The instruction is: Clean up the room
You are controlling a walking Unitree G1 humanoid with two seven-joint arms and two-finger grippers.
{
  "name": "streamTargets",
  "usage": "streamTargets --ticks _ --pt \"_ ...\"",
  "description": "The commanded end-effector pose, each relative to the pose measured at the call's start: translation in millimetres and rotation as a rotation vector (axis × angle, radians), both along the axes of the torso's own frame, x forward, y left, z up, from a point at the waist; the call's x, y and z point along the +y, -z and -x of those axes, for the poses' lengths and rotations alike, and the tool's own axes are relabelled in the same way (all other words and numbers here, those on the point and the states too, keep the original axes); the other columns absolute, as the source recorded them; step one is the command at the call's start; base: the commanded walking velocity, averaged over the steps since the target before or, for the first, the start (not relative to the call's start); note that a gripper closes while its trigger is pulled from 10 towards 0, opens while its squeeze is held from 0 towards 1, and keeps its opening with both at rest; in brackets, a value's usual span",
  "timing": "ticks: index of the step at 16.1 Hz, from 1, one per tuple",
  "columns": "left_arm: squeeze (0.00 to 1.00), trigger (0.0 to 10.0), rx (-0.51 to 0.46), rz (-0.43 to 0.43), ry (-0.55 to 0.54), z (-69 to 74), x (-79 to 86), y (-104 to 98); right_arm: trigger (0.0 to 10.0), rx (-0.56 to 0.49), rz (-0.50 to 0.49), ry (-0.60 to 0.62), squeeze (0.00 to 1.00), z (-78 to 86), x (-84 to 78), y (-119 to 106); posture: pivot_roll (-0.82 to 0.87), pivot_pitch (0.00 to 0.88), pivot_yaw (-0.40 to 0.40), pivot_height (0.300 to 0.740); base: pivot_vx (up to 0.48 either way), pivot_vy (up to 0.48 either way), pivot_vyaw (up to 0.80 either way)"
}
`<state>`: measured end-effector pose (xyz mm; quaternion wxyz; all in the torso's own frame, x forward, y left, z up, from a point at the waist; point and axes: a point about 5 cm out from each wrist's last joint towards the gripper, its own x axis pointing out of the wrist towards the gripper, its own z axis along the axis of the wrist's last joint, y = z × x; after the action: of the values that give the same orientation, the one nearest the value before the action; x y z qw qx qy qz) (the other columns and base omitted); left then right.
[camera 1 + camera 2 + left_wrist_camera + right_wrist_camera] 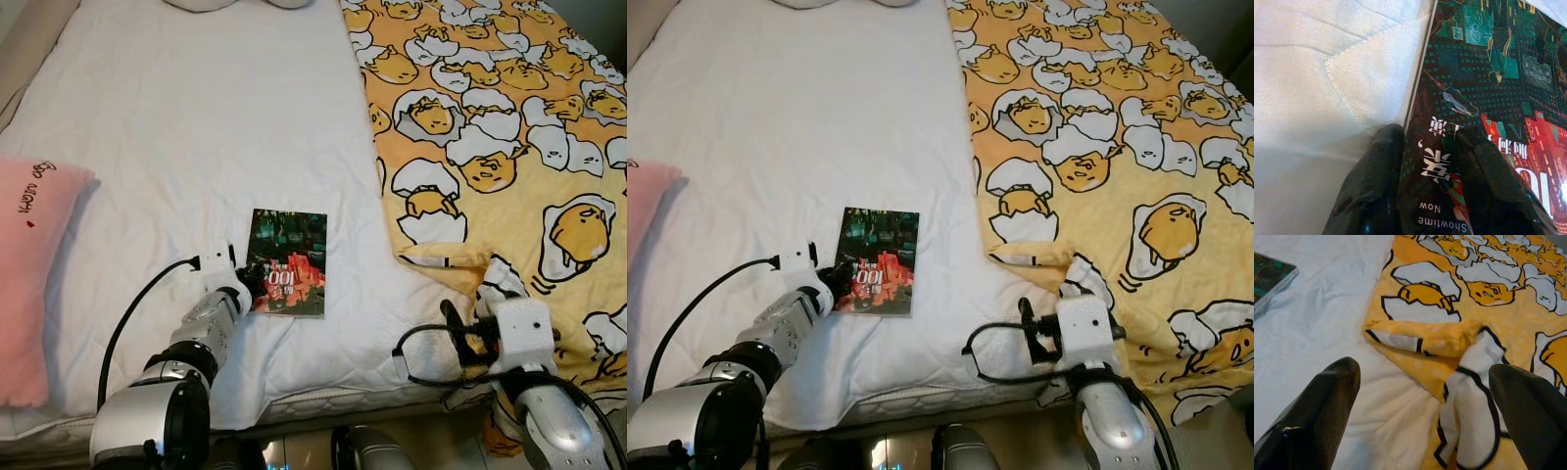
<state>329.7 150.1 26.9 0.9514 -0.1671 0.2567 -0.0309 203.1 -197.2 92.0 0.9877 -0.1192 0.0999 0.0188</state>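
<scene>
The book [287, 262] lies flat on the white sheet [196, 137] near the front edge of the bed, its long axis running from near to far, cover up. The left gripper [247, 278] is at the book's near left corner. In the left wrist view its two black fingers [1376, 191] straddle that edge, one on the sheet side of the book's left edge and one on top of the cover, spaced apart with the edge between them. I cannot tell whether they are closed on the book, or how firmly they pinch it if so. The left arm is clearly the nearer one, already in contact.

The right gripper [1425, 396] hovers well to the right, over the near corner of the yellow egg-print blanket [490, 127], which is folded back on itself there. Its fingers are spread wide and hold nothing.

A pink pillow [34, 264] sits at the left edge of the bed. No container is in view.

The next move probably turns on lifting the book by its corner without it slipping out.
</scene>
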Motion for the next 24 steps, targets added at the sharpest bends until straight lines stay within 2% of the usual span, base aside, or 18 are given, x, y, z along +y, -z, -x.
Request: streamTargets --ticks 1,2,4,5,8,11,12,13,14,16,17,18,19,20,21,22,24 --pt "0.00 0.0 0.105 -0.030 0.080 16.8 -10.4 20 10.0 0.010 -0.008 0.016 0.00 -1.9 -1.6 3 -0.35 0.128 -0.063 0.735 0.000 0.000 0.00" --pt "0.00 0.0 0.103 -0.059 0.126 16.7 -14.0 20 10.0 0.003 -0.016 0.011 0.00 -5.8 0.9 3 -0.35 0.121 -0.057 0.735 0.000 0.000 0.00" --pt "0.00 0.0 0.132 -0.204 0.250 20.8 -19.3 25 10.0 0.001 -0.023 0.004 0.00 -11.8 4.7 6 -0.32 0.099 -0.044 0.735 0.000 0.000 0.00" --pt "0.00 0.0 0.137 -0.210 0.256 21.2 -20.4 25 10.0 0.001 -0.024 0.002 0.00 -12.9 5.5 6 -0.32 0.099 -0.044 0.735 0.000 0.000 0.00" --pt "0.00 0.0 0.102 -0.122 0.185 11.4 -16.2 14 10.0 -0.021 -0.040 -0.002 0.00 -24.1 11.1 8 -0.30 0.057 -0.024 0.735 0.000 0.000 0.00" --pt "0.00 0.0 -0.007 0.105 0.087 -8.9 -5.2 -12 10.0 -0.044 -0.055 0.006 0.00 -35.4 15.0 8 -0.27 0.041 -0.010 0.735 0.000 0.000 0.00" --pt "0.00 0.0 -0.027 0.130 0.081 -12.2 -2.6 -17 10.0 -0.047 -0.058 0.006 0.00 -36.8 16.2 9 -0.27 0.041 -0.010 0.735 0.000 0.000 0.00" --pt "0.00 0.0 -0.090 0.180 0.072 -22.1 6.4 -33 10.0 -0.055 -0.066 0.003 0.00 -40.0 19.4 10 -0.25 0.036 -0.001 0.735 0.000 0.000 0.00" --pt "0.00 0.0 -0.102 0.181 0.071 -23.7 8.4 -36 10.0 -0.055 -0.067 0.003 0.00 -40.6 19.8 10 -0.25 0.035 0.000 0.735 0.000 0.000 0.00" --pt "0.00 0.0 -0.184 0.136 0.091 -33.2 22.7 -55 10.0 -0.059 -0.073 0.002 0.00 -44.0 22.1 12 -0.23 0.031 0.006 0.735 0.000 0.000 0.00" --pt "0.00 0.0 -0.224 0.065 0.129 -35.7 27.7 -63 10.0 -0.062 -0.077 0.001 0.00 -45.2 23.2 13 -0.22 0.031 0.008 0.735 0.000 0.000 0.00" --pt "0.00 0.0 -0.263 -0.029 0.188 -36.6 29.7 -68 10.0 -0.066 -0.080 0.001 0.00 -46.6 23.9 13 -0.22 0.029 0.010 0.735 0.000 0.000 0.00" --pt "0.00 0.0 -0.301 -0.176 0.254 -35.9 26.7 -69 10.0 -0.068 -0.082 0.001 0.00 -47.5 24.7 14 -0.21 0.029 0.012 0.735 0.000 0.000 0.00" --pt "0.00 10.0 -0.333 -0.222 0.272 -34.4 17.4 -68 10.0 -0.068 -0.084 -0.001 0.00 -47.7 26.2 14 -0.21 0.030 0.015 0.735 0.000 0.000 0.00" --pt "0.00 10.0 -0.361 -0.230 0.250 -32.7 9.4 -66 10.0 -0.071 -0.085 -0.004 0.00 -47.1 27.5 15 -0.21 0.034 0.015 0.735 0.000 0.000 0.00" --pt "1.00 10.0 -0.370 -0.237 0.236 -30.0 2.1 -62 10.0 -0.073 -0.084 -0.007 0.00 -46.0 27.8 16 -0.22 0.036 0.012 0.735 0.000 0.000 0.00" --pt "1.00 10.0 -0.402 -0.305 0.239 -23.5 -10.8 -55 10.0 -0.072 -0.073 -0.010 0.00 -42.1 24.3 17 -0.23 0.037 0.011 0.735 0.000 0.000 0.00"
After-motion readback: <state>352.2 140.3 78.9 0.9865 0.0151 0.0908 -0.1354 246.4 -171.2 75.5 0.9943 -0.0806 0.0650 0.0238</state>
